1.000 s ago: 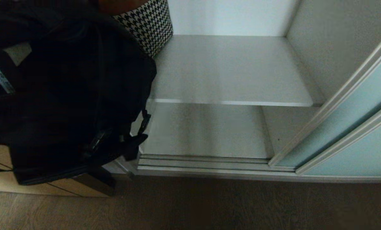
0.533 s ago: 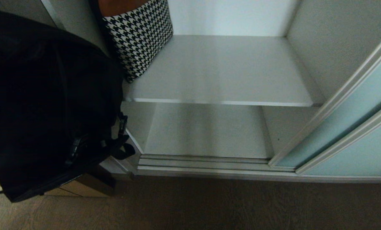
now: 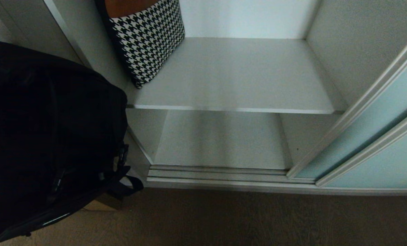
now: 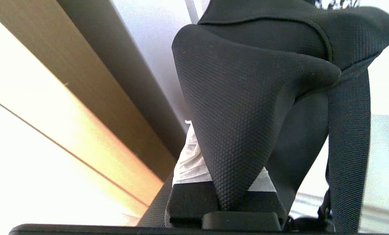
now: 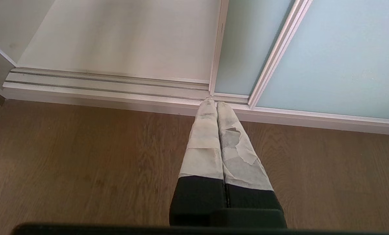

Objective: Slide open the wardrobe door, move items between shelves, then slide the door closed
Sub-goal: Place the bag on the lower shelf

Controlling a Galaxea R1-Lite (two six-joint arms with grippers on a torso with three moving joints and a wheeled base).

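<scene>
Backpack (image 3: pixel 50 136), black and bulky, hangs at the far left of the head view, outside the wardrobe and in front of the light tan cabinet front (image 4: pixel 51 107). The left wrist view shows the left gripper (image 4: pixel 225 182) with its fingers clenched on a padded, textured black strap of that backpack, a webbing strap running beside it. To the right, a houndstooth bag (image 3: pixel 149 37) leans against the grey side wall on the upper shelf (image 3: pixel 244 75). The lower shelf (image 3: pixel 220 140) lies below it, with the ribbed floor track (image 3: pixel 217 174) along its front. Farther right, the sliding wardrobe door (image 3: pixel 377 126) of frosted aqua glass stands slid aside, leaving the compartment open. The right gripper (image 5: pixel 217 106) hangs over the wooden floor (image 5: pixel 83 156) near the track, its taped fingers (image 5: pixel 202 143) pressed together on nothing.
</scene>
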